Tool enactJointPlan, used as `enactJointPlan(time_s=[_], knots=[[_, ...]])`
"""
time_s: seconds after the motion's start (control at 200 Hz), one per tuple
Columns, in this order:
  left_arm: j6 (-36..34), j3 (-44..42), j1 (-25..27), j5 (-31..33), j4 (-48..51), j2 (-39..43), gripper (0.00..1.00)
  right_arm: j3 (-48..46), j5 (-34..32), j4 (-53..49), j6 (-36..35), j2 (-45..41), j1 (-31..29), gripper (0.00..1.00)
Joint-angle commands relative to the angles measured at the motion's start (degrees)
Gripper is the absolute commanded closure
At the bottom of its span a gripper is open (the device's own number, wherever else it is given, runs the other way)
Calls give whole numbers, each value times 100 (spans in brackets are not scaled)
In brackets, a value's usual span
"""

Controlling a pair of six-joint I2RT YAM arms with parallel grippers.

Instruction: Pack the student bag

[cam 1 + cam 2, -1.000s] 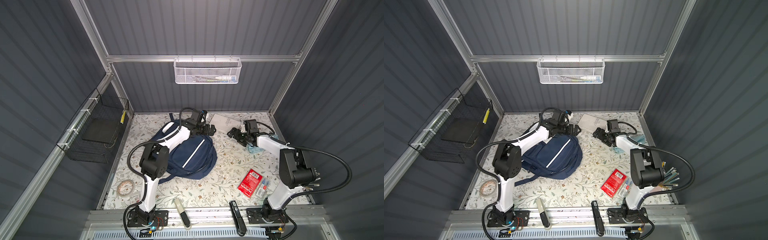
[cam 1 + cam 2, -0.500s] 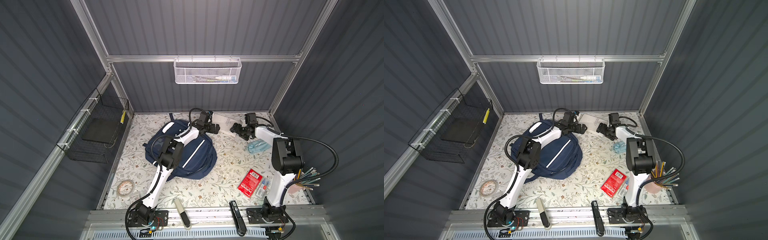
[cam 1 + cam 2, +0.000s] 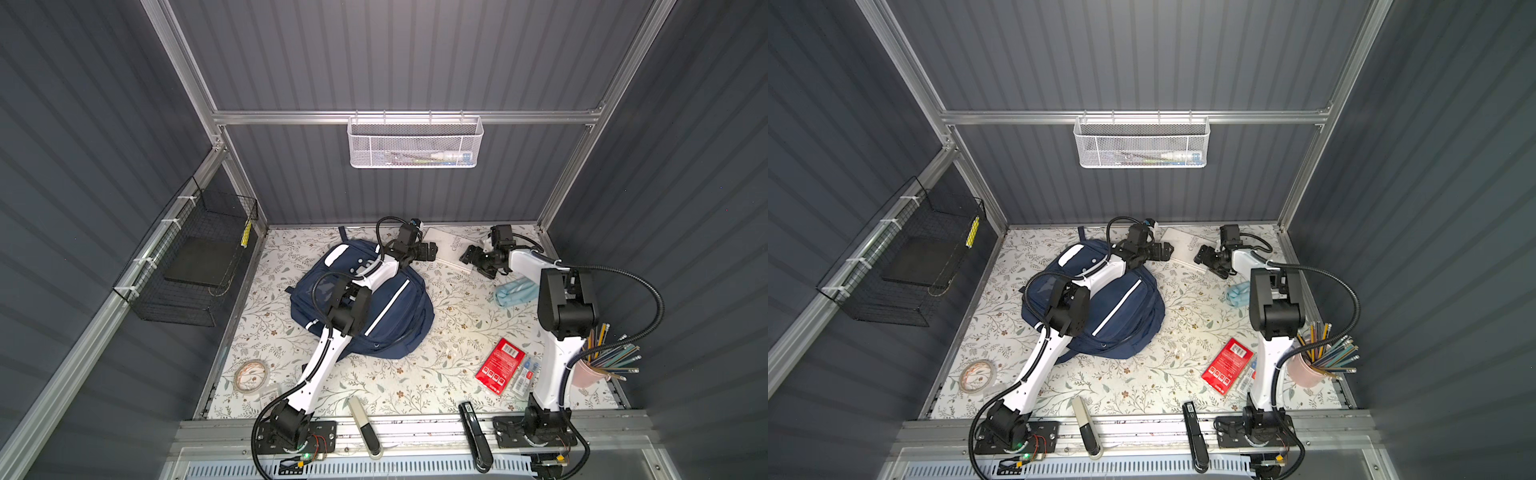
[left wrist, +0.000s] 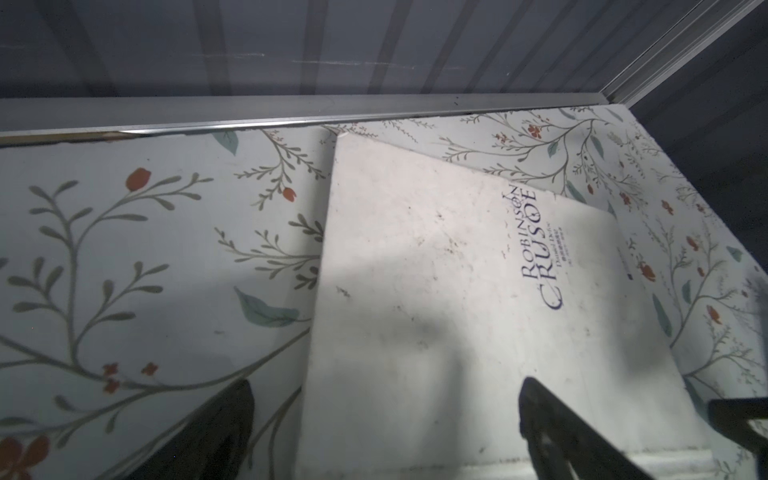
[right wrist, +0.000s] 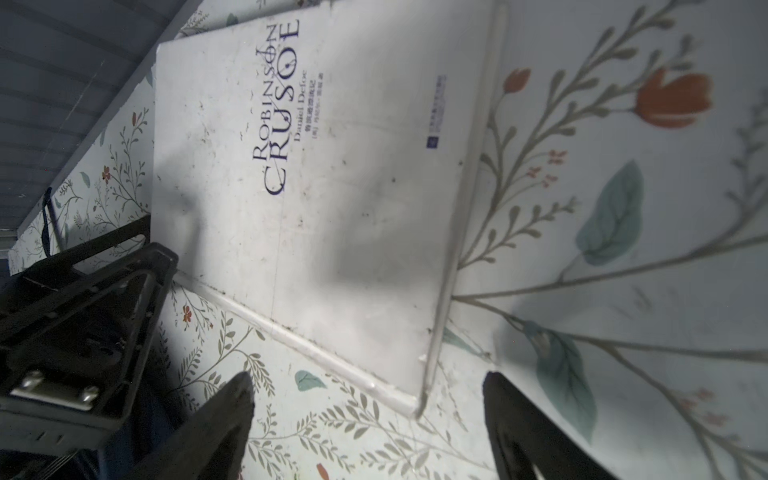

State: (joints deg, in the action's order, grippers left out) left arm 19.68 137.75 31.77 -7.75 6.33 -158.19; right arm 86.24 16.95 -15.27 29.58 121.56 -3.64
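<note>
Front rail [image 3: 415, 428] carries both arm bases. Floral worktop [image 3: 453, 332]: tape roll [image 3: 250, 374] near left, red packet [image 3: 500, 365] and pencil cup [image 3: 588, 374] near right. Student bag [image 3: 399, 320] lies flat mid-left, under the left arm. At the far edge a white book [image 3: 451, 249] lies flat. Left fingers [image 4: 224, 424] are spread over its edge, right fingers [image 5: 523, 424] spread at its corner, nothing pinched. Walls are grey and ribbed, with a white mesh basket [image 3: 414, 143] on the back and a black wire basket [image 3: 195, 266] on the left.

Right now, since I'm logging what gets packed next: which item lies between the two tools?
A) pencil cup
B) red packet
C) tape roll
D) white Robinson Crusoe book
D: both wrist views show the white book flat on the table, left tool and right tool open at its edges.
</note>
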Motion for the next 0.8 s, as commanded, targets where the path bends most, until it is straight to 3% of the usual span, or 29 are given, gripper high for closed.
enactJointPlan(time_s=[0.0, 0.33, 0.53, 0.615, 0.796], knots=[[361, 283, -49, -610, 108, -347, 1, 271, 447, -149, 36, 263, 1, 15], [677, -289, -13, -1607, -261, -119, 35, 88, 1213, 289, 107, 344, 2, 32], [647, -920, 98, -1770, -199, 477, 52, -283, 1532, 202, -71, 11, -71, 65], [550, -1402, 179, -1764, -167, 891, 54, -561, 1470, 62, -154, -325, -136, 73], [616, -2428, 368, -1636, -119, 1670, 53, -1588, 1441, -60, -10, -1266, -449, 74]])
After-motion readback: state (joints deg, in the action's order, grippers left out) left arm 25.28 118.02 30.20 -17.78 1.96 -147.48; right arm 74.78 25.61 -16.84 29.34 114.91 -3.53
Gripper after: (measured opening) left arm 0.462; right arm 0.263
